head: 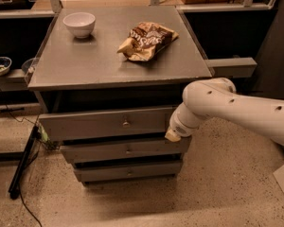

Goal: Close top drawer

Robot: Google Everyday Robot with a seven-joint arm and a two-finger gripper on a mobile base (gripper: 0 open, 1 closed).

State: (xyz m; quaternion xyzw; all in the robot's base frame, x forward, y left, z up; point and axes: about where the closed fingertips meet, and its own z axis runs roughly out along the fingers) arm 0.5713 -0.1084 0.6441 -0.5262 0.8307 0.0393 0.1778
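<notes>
The top drawer is a wide grey front panel with a small round metal knob at its centre. It stands pulled out a little from the grey cabinet, with a dark gap above it. My gripper, at the end of the white arm, is at the right end of the drawer front, level with its lower edge. The tip looks to be against or just in front of the panel.
Two more knobbed drawer fronts, a middle one and a lowest one, sit below. A white bowl and a chip bag lie on the cabinet top. A dark bar leans at the floor on the left. A grey ledge juts out at the right.
</notes>
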